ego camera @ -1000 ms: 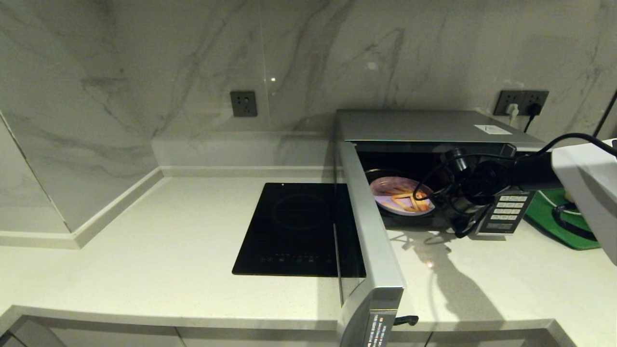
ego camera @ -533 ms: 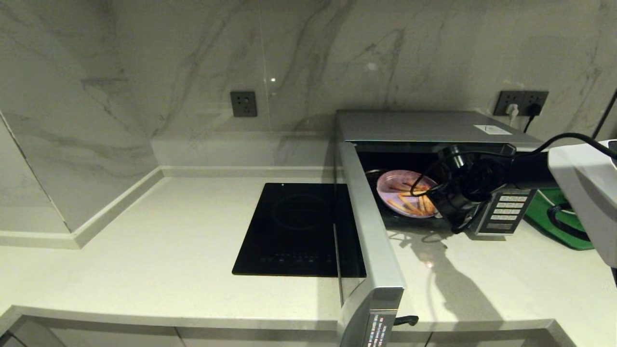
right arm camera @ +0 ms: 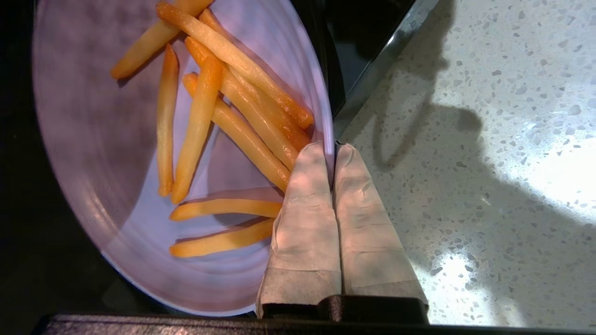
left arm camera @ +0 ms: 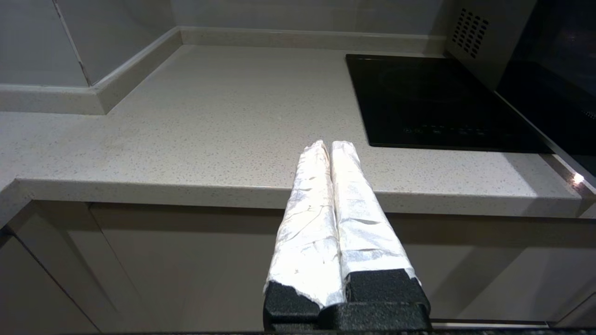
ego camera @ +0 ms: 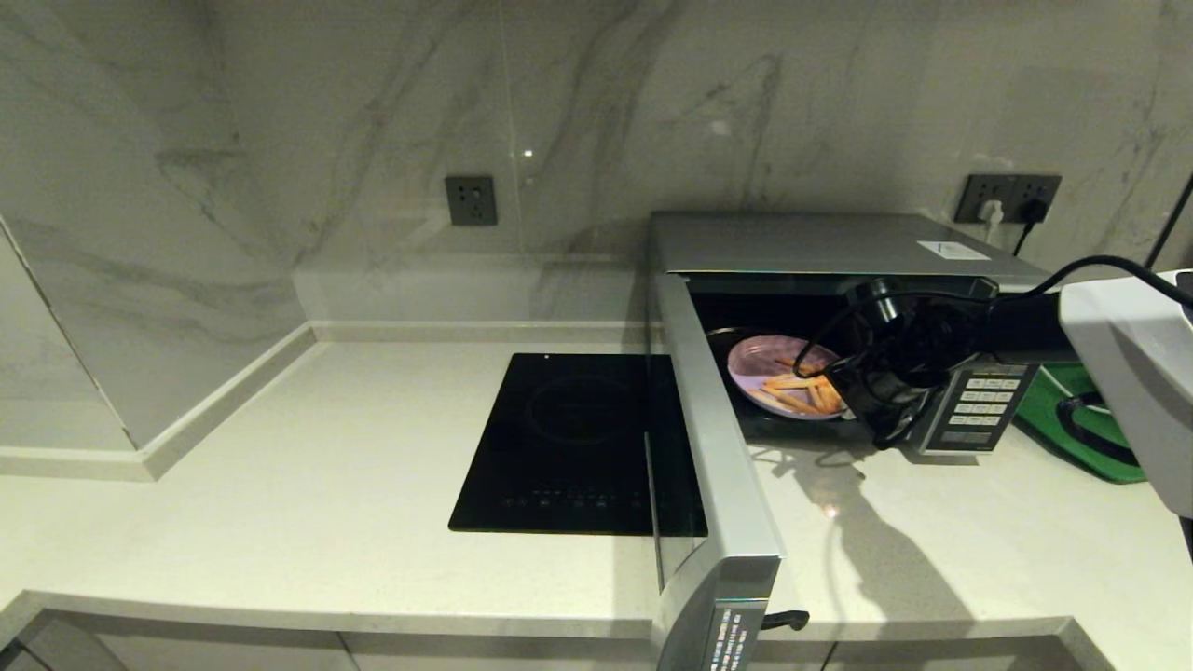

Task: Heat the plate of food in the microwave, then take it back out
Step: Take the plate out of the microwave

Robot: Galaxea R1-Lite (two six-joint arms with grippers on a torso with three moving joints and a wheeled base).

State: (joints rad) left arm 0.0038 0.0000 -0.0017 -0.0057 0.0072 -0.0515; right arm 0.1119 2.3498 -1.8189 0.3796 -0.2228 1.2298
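The silver microwave [ego camera: 820, 244] stands at the right of the counter with its door [ego camera: 713, 466] swung wide open toward me. Inside its dark cavity sits the lilac plate of food [ego camera: 778, 373], with orange fries on it, tilted and close to the front sill. My right gripper [right arm camera: 331, 148] is shut on the plate's rim [right arm camera: 328, 139], one finger over the plate and one under. In the head view that gripper [ego camera: 843, 391] is at the cavity mouth. My left gripper [left arm camera: 329, 146] is shut and empty, parked in front of the counter's front edge.
A black induction cooktop [ego camera: 578, 438] lies left of the open door. A green tray [ego camera: 1072, 419] lies right of the microwave. The keypad panel [ego camera: 979, 410] is just behind my right wrist. Wall sockets [ego camera: 1011, 198] sit behind the oven.
The plate has been lifted and tilted, then shifted slightly toward the cavity's front with my right gripper on its rim. The left arm has not moved.
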